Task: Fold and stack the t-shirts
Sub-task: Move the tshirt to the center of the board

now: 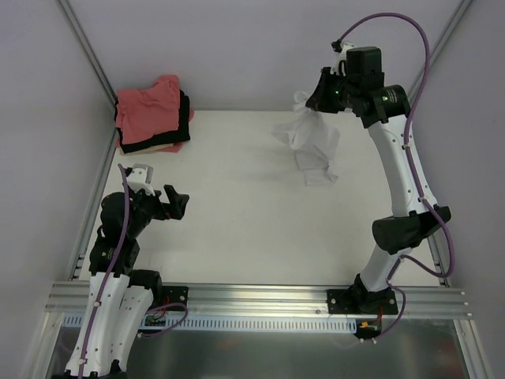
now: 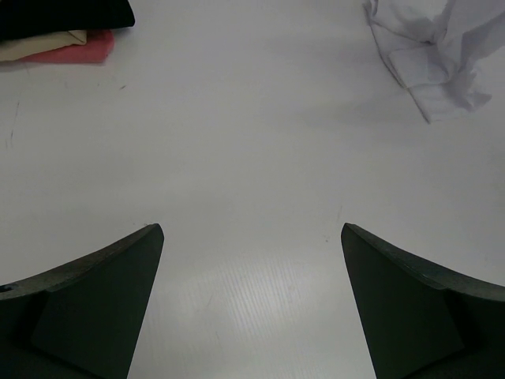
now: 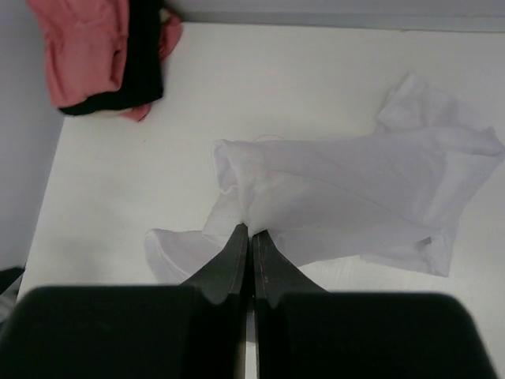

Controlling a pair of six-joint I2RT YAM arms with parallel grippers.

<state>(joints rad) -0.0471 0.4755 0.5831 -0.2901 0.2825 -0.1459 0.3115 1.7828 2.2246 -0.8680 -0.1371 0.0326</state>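
A crumpled white t-shirt (image 1: pixel 313 146) hangs over the back right of the table, its lower folds resting on the surface. My right gripper (image 1: pixel 312 100) is shut on its top edge; in the right wrist view the closed fingertips (image 3: pixel 251 230) pinch a bunch of the white cloth (image 3: pixel 355 197). At the back left lies a stack of t-shirts (image 1: pixel 151 118) with salmon-pink on top, black under it, then cream, and salmon-pink again at the bottom. My left gripper (image 1: pixel 162 191) hovers open over bare table near the front left, nothing between its fingers (image 2: pixel 102 292). The white shirt (image 2: pixel 442 55) is far ahead of it to the right.
The white tabletop (image 1: pixel 237 221) is ringed by grey walls with metal frame rails on the left and right. A metal rail (image 1: pixel 260 296) at the near edge carries both arm bases. The stack (image 2: pixel 63 35) shows at the top left in the left wrist view.
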